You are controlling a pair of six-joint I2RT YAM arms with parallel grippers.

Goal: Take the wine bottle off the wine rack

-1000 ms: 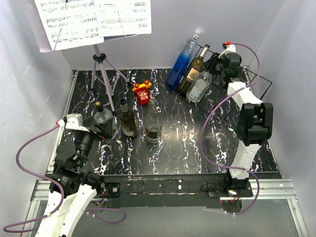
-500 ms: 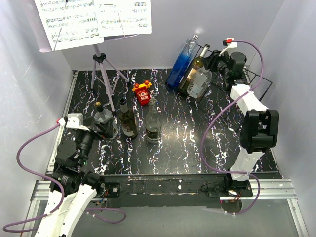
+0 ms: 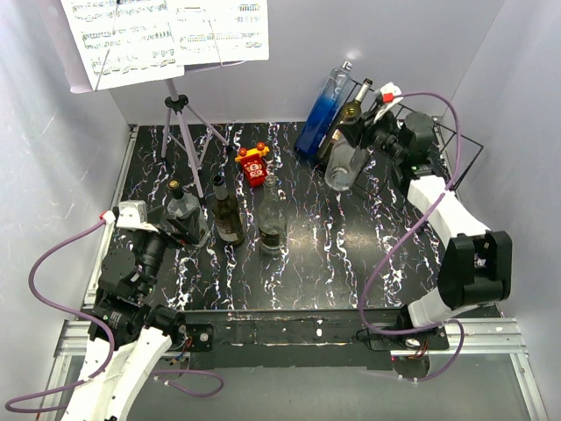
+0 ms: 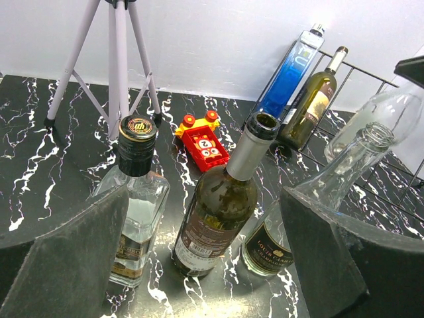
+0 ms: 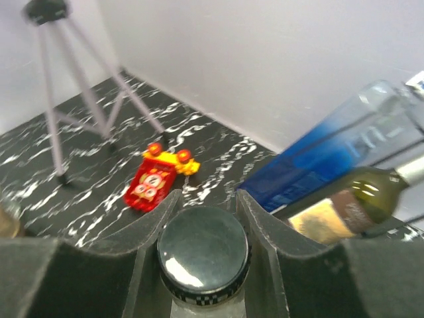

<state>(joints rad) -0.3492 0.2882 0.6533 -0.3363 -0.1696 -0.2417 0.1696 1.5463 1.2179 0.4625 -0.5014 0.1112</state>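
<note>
Right arm (image 3: 449, 210) first: a sec ago its elbow stood high by the R wall. Now it's moved higher & forward, w/ the forearm stretched toward the back-right corner.

Wine rack (image 3: 465, 136) hasn't budged. The blue bottle (image 3: 320, 114) and the olive bottle (image 3: 349, 118) w/ the cream label lie on it as before.

Big news is the clear wine bottle (image 3: 344, 162). It was lying up the rack's slant beside the olive one, and now it's swung out & down-left. It's tilted, fat end hanging toward the table (image 3: 351, 254) at the rack's front, neck end up at the wrist. Meaning: the lift-off looks underway, not finished. Can't tell from above if glass is touching wire or already free.

Looks-wise it's see-through glass w/ a broad rounded body and seems empty, so prob light, but smooth to hold.

Right gripper (image 5: 207, 199): fingers closed in snug on the bottle's top end, one each side, no gap showing.

Left gripper (image 4: 203, 199): fingers spread wide, holding nothing, parked at the row of standing bottles on the L, well apart from the action.

Smallest bit: the cap (image 5: 203, 255) sits end-on between the R fingers in the wrist view, dark, round, glossy, w/ a ribbed rim.
</note>
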